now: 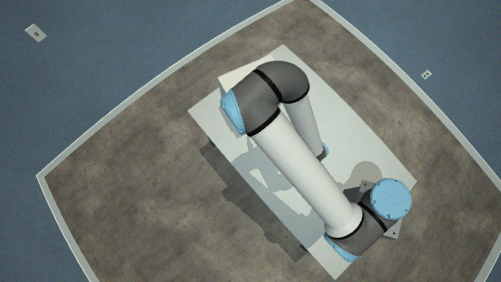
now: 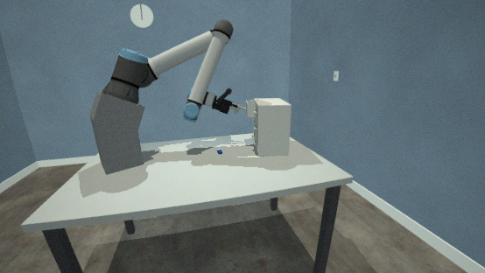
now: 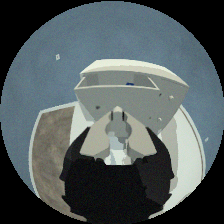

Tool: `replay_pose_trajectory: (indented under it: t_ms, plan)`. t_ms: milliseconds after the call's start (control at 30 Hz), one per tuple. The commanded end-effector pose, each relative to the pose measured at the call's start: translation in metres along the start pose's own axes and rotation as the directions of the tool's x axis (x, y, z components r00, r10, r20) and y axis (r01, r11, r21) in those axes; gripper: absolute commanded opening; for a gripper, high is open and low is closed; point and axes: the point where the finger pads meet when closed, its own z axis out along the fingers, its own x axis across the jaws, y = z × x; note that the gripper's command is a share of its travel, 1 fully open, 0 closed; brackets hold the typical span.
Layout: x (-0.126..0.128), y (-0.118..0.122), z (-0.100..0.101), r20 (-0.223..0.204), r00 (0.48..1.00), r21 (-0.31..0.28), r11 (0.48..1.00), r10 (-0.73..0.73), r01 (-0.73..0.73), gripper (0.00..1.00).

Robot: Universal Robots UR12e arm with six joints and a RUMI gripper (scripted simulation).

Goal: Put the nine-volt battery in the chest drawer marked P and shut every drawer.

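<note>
The chest [image 2: 274,127] [image 3: 173,80] stands upright at the table's far end. Its top drawer [image 2: 250,108] [image 3: 107,95] is pulled partly out. My gripper [image 2: 245,108] [image 3: 117,111] is at that drawer's front, its fingertips shut on the drawer's knob, which they mostly hide. A blue thing [image 3: 130,84] shows inside the open drawer in the wrist view; too little shows to name it. A small blue object [image 2: 220,151] lies on the table in front of the chest; I cannot tell whether it is the nine-volt battery. The drawer's letter cannot be read.
The lower drawer fronts face the arm's base, with small knobs showing at the chest's edge. The arm's pedestal [image 2: 115,136] stands at the other end of the table [image 2: 184,188]. In the overhead view the arm covers much of the chest and table.
</note>
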Motion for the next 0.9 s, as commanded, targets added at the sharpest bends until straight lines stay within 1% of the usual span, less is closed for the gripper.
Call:
replay_pose_trajectory:
  t_ms: [0,867]
  plan:
    - [0.0,-0.001,0.002,0.0,1.0,0.001,1.0,0.0,0.0,0.07]
    - [0.0,-0.007,0.017,0.0,1.0,0.001,1.0,0.0,0.0,0.07]
